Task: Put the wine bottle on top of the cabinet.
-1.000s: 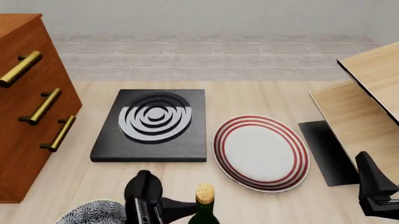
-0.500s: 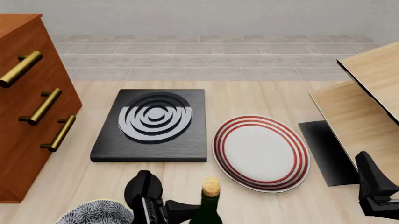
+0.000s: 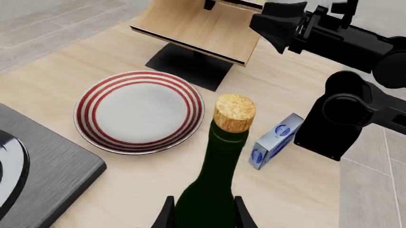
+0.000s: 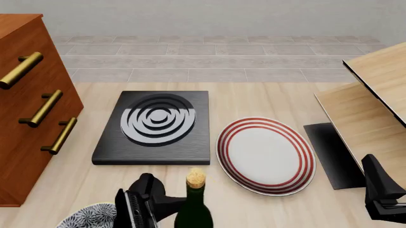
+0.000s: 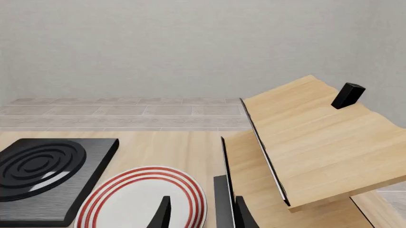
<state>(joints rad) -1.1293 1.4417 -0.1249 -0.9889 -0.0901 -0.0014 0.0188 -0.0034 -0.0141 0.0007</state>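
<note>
Left pincer (image 3: 201, 211) clamped on bottle (image 4: 193, 209), upright for carrying toward cabinet (image 4: 25, 109); right pincer (image 5: 198, 211) idle, fingers apart.

- No word, number or brand can be read in any of the three views.
- The wine bottle (image 3: 212, 190) shows only bare dark green glass and a cork top; no label faces the cameras.
- The small blue and white box (image 3: 275, 141) lying on the surface beside the bottle carries round blue emblems on its side, too small and blurred to make out any lettering.
- The red-ringed plate (image 4: 265, 155) and the black slab with concentric rings (image 4: 154, 126) bear patterns only, no writing.
</note>
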